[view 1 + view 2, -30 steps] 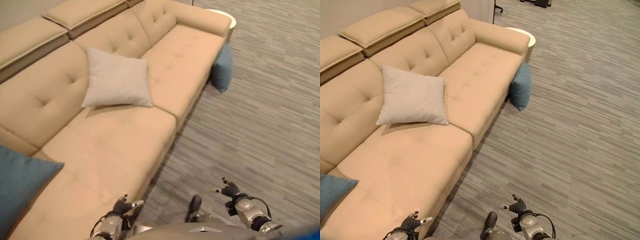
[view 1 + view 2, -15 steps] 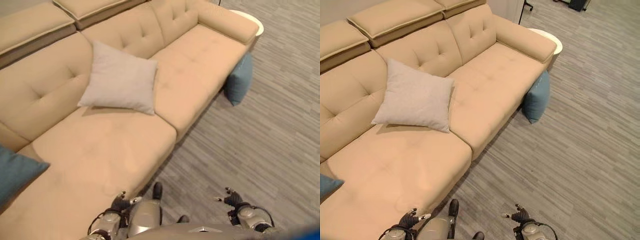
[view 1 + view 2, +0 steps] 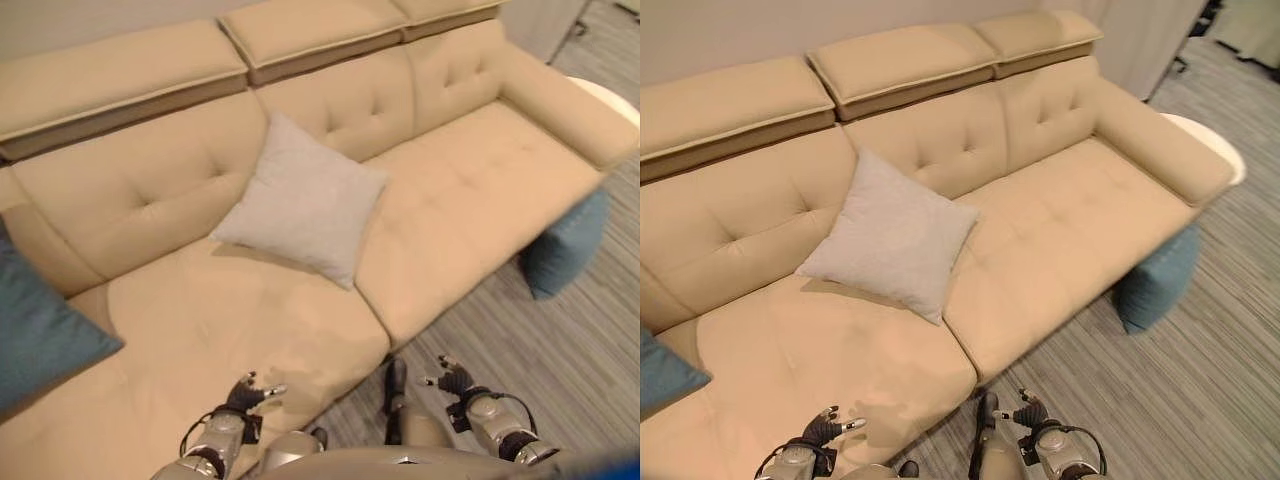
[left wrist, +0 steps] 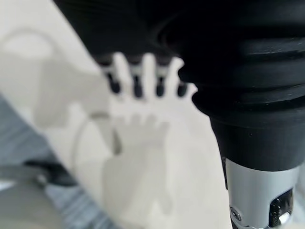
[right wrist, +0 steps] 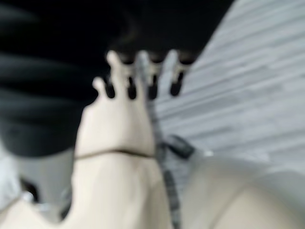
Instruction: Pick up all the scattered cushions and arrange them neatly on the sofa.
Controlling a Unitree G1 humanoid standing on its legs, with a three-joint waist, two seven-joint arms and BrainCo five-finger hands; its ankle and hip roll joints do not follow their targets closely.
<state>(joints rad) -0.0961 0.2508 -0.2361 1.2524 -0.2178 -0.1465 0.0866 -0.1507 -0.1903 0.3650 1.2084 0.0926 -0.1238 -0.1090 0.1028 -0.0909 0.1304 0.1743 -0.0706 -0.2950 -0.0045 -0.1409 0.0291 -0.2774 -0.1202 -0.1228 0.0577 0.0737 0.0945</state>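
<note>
A tan sofa point(image 3: 1060, 230) is seen, with a grey cushion point(image 3: 890, 235) leaned on its backrest and a blue cushion point(image 3: 40, 330) at its far left. Another blue cushion point(image 3: 1155, 283) is left on the floor by the armrest. Left hand point(image 3: 243, 396) and right hand point(image 3: 455, 380) are held low, fingers relaxed, empty. This cushion could be missed or dragged if approached from too far.

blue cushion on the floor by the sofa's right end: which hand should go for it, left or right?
Right, probably. The blue cushion leans on the sofa front on the robot's right, and the right hand hangs open over the floor on that side. The left hand, also open, hangs over the seat, farther away.
</note>
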